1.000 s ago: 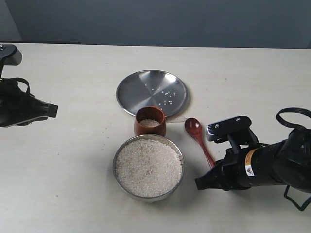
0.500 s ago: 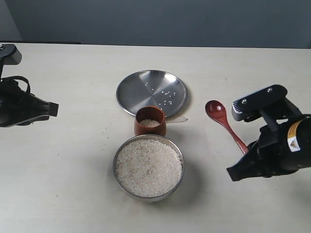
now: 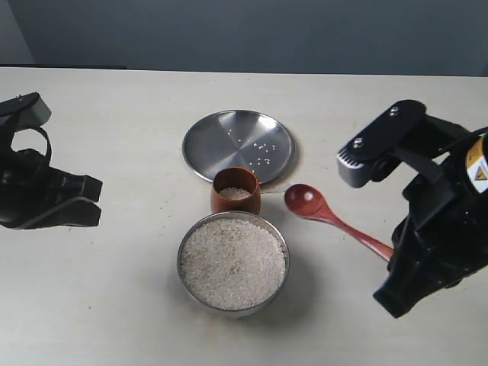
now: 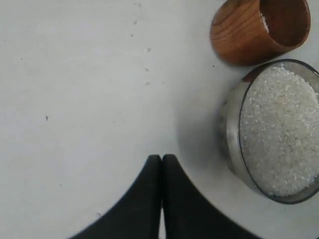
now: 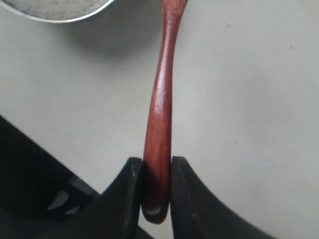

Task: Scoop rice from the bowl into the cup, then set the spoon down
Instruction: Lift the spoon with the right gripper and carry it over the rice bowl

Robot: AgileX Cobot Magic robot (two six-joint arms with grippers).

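Note:
The steel bowl (image 3: 185,248), heaped with white rice (image 3: 232,263), sits at the table's near middle. Just behind it stands the reddish-brown cup (image 3: 235,200) with a little rice inside. My right gripper (image 3: 390,255) is shut on the end of the spoon's handle; the wooden spoon (image 3: 306,202) hangs level above the table, its empty head just right of the cup. In the right wrist view the handle (image 5: 162,99) is clamped between both fingers of the gripper (image 5: 157,167). My left gripper (image 3: 93,200) is shut and empty, well left of the bowl. The left wrist view shows the gripper (image 4: 161,158), the bowl (image 4: 230,134) and the cup (image 4: 239,35).
A flat steel plate (image 3: 221,141) with several loose grains lies behind the cup. The right arm's black body (image 3: 442,229) towers over the table's right side. The bowl's rim (image 5: 60,19) shows at an edge of the right wrist view.
The right gripper has risen and swung the spoon: its head first drew off to the right, then came back left beside the cup. The left arm has shifted slightly toward the bowl.

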